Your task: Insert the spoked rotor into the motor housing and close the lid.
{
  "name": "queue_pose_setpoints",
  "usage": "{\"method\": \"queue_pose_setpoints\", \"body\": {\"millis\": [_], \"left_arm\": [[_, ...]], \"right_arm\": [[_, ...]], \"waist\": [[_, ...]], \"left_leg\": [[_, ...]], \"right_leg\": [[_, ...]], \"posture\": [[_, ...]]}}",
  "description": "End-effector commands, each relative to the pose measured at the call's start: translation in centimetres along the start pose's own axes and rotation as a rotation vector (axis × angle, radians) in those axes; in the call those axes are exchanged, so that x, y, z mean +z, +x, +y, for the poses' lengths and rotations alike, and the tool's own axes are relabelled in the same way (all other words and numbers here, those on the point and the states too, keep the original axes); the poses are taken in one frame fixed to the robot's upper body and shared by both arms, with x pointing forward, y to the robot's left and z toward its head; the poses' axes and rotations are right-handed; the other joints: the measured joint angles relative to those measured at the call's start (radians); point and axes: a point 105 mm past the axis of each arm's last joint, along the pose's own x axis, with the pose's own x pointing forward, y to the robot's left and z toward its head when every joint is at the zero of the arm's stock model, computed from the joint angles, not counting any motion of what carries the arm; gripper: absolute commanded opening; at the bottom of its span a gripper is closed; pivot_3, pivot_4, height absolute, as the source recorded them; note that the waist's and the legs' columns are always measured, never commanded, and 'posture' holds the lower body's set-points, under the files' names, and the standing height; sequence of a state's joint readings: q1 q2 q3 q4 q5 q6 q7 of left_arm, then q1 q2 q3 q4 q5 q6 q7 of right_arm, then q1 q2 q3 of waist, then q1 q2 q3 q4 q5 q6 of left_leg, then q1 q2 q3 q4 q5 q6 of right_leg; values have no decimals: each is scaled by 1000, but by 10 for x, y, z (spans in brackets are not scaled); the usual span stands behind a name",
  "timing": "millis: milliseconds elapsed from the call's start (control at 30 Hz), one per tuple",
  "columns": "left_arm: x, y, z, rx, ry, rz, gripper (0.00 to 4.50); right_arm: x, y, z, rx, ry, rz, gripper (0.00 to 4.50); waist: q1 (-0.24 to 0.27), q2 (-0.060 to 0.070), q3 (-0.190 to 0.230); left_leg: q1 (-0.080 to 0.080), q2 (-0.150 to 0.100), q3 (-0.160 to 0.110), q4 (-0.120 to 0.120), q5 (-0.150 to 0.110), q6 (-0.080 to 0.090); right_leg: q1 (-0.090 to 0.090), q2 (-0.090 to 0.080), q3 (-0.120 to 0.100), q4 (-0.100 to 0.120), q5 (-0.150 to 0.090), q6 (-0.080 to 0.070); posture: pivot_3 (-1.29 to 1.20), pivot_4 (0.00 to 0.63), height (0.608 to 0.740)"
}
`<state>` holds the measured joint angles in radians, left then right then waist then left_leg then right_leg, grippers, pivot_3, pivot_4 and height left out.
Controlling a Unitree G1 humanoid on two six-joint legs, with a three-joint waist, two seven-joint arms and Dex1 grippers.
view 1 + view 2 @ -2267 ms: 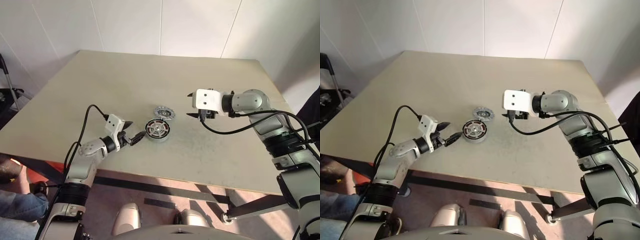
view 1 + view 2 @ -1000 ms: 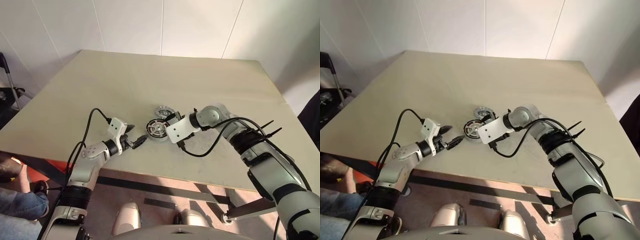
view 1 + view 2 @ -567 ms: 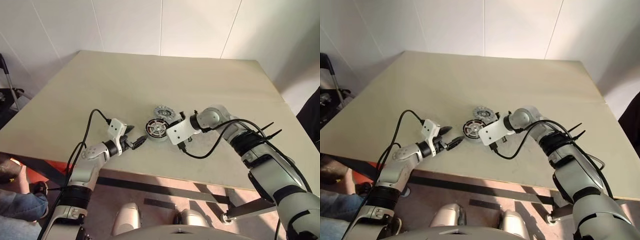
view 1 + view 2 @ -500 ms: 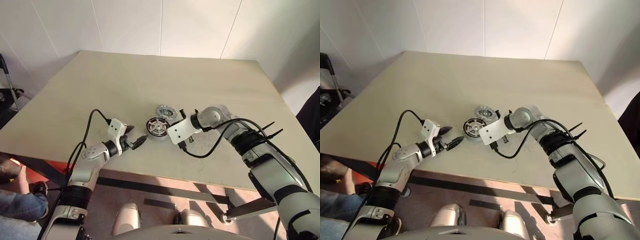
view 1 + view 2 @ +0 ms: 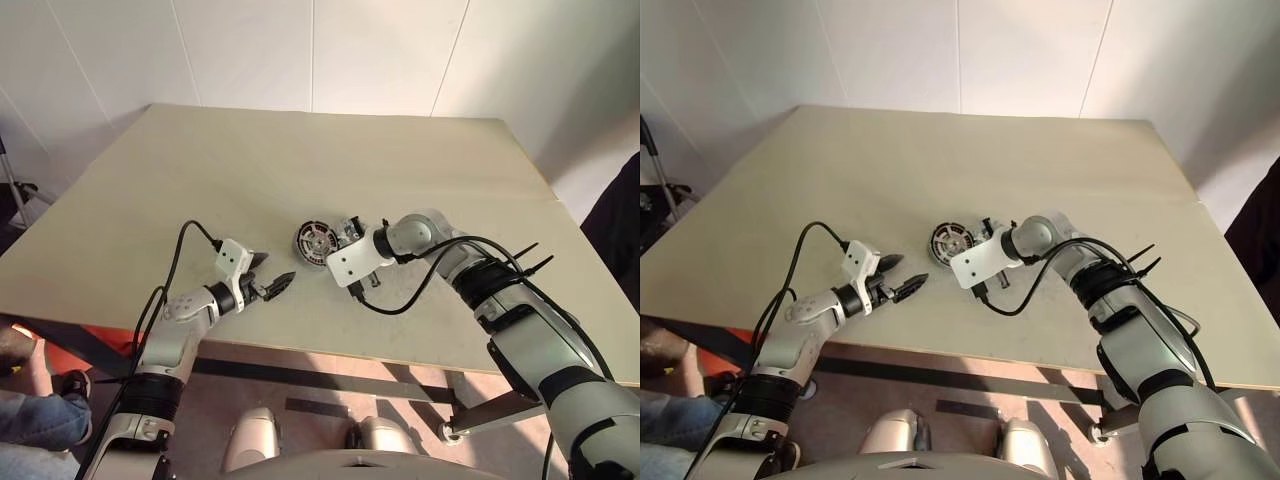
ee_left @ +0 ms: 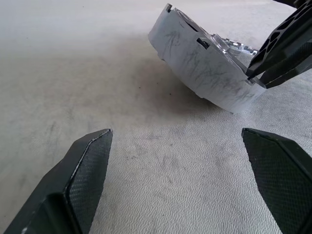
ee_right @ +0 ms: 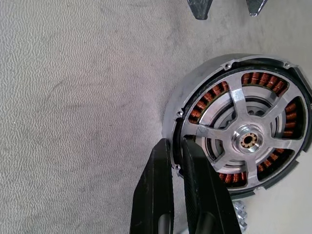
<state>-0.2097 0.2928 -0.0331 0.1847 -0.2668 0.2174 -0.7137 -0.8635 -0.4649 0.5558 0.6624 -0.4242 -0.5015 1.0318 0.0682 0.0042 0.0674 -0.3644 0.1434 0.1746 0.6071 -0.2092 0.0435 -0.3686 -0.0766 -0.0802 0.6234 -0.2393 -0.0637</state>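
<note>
Spoked rotor [image 7: 247, 140] seated inside motor housing [image 7: 195, 92] near mid-table, housing tilted up off the table [image 5: 200, 170] on one side. Right gripper [image 7: 176, 146] pinching the housing's rim, fingers nearly together. Lid [image 7: 242, 211] mostly hidden just beside. Left gripper [image 6: 180, 161] spread wide, hovering near, touching nothing

Bright, uneven daylight fills the scene, and the pale tabletop [image 5: 250, 170] shows no harsh glare. Soft shadow pools on the tabletop just beneath the tilted motor housing [image 6: 204, 73]. The left end effector [image 6: 180, 180] fingers look crisp, and the tabletop grain around them stays sharp.
</note>
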Motion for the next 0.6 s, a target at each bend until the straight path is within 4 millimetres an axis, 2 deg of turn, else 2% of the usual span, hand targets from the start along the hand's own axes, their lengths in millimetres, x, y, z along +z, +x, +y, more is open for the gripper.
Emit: {"method": "queue_pose_setpoints", "body": {"millis": [33,400,500,600], "left_arm": [[13,1,-3,-6,32,-41,4500],[7,4,-6,-18,23,-35,4500],[7,5,-7,-21,23,-34,4500],[8,6,-8,-26,24,-35,4500]], "right_arm": [[-2,-22,-13,-76,61,-9,2],[25,-62,14,-9,241,-100,2],[31,-62,14,-13,345,-118,2],[30,-51,10,-45,465,-104,2]], "waist": [[4,0,0],[25,0,0],[24,0,0],[24,0,0]], "left_leg": [[0,0,0,0,0,0],[-6,0,0,0,-3,4],[-4,1,0,0,-2,3],[-2,2,0,0,-1,1]], "right_leg": [[0,0,0,0,0,0],[-3,0,0,-4,0,0],[-2,1,0,-3,0,0],[-1,1,0,-2,0,0]], "posture": [[0,0,740],[0,0,740],[0,0,740],[0,0,740]]}}
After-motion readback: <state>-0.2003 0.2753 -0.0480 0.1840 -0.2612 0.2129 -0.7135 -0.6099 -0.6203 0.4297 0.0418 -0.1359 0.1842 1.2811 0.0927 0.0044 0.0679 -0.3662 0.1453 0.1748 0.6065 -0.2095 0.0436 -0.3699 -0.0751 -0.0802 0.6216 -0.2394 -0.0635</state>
